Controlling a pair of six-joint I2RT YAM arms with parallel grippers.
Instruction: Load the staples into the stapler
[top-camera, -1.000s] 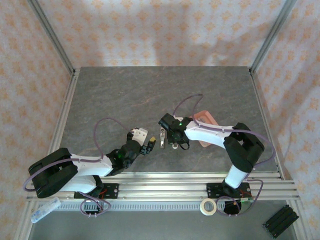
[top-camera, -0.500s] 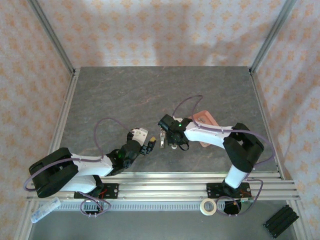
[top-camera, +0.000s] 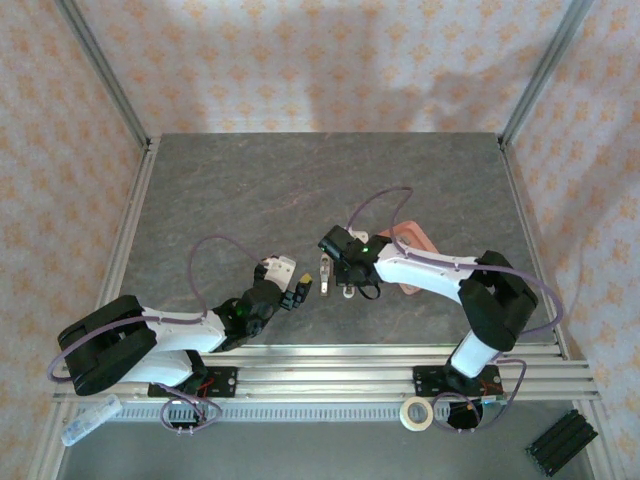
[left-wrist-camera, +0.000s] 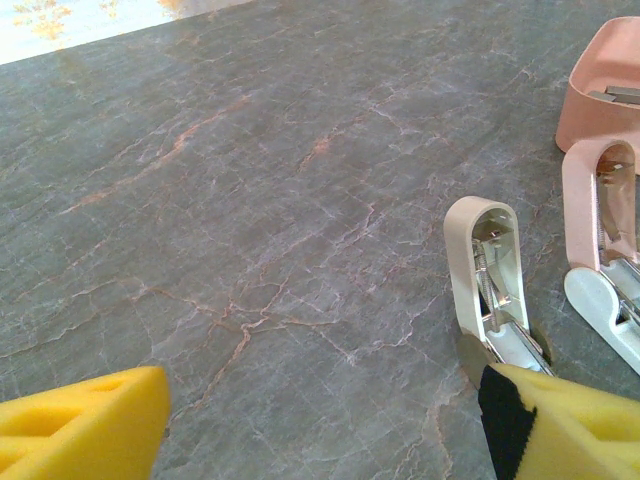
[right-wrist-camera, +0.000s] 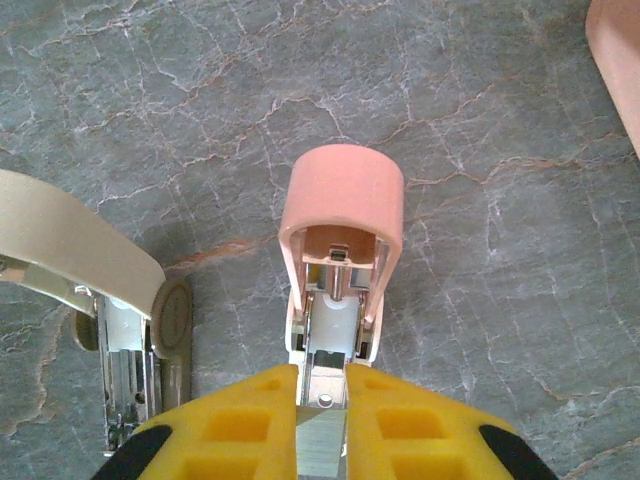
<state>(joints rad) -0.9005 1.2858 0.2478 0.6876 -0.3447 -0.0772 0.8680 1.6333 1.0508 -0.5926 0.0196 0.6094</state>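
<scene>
Little shifts: the elbow of the right arm (top-camera: 440, 268) drifts toward 4 o'clock while the right fingers (right-wrist-camera: 230, 420) stay clamped on a strip of staples over the open pink stapler (right-wrist-camera: 342, 190), the left fingers (left-wrist-camera: 80, 420) stay spread beside the beige stapler (left-wrist-camera: 487, 270), and more staples (left-wrist-camera: 620, 93) lie unloaded in the tray (left-wrist-camera: 590, 112) at 2 o'clock.

Your left arm (top-camera: 170, 335) and right arm (top-camera: 425, 267) are built of white links between bulky black joints, and a thin purple cable (top-camera: 193, 265) loops off each. A green light (top-camera: 365, 238) glows on the right one. The fingers (right-wrist-camera: 230, 425) are yellow foam with black corners.
</scene>
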